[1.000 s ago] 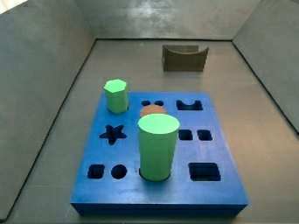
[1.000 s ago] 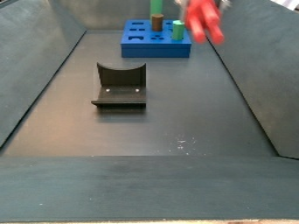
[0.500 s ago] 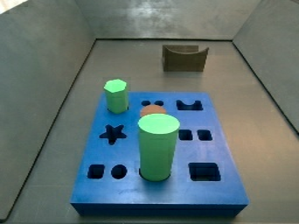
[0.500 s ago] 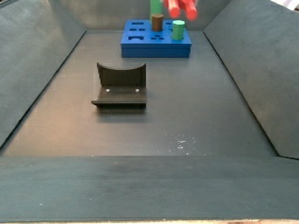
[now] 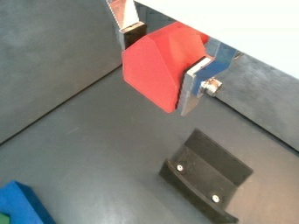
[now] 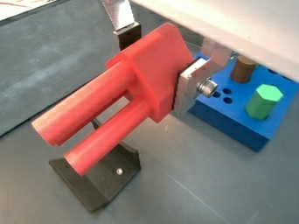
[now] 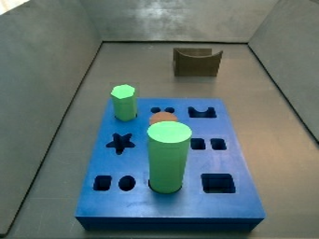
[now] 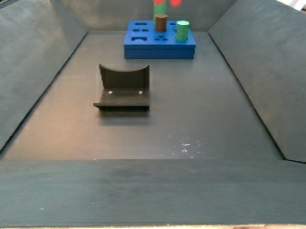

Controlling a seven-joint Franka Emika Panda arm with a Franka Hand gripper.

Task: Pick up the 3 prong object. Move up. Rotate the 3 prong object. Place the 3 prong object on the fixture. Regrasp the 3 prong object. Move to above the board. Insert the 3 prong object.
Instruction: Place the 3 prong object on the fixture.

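Two fingers: my gripper (image 6: 158,54) has its silver plates clamped on the flat red body of the 3 prong object (image 6: 117,105), seen in both wrist views (image 5: 162,63).
Piece: red-orange, round prongs sticking out away from my fingers; held in the air, touching nothing but my pads.
Piece vs fixture: in both wrist views it hangs above the floor, with the fixture (image 5: 208,180) lower down and apart from it.
Fixture: dark bracket standing on the grey floor, well apart from the board in both side views (image 7: 197,62) (image 8: 122,87).
Board: blue block (image 7: 134,203) with shaped holes; in a wrist view it sits beyond the piece (image 6: 239,124).
On the board: green hexagonal peg (image 7: 123,101) and big green cylinder (image 7: 169,156), both upright.
Side views: only a red sliver (image 8: 174,3) at the upper edge above the board; my gripper is out of frame there.
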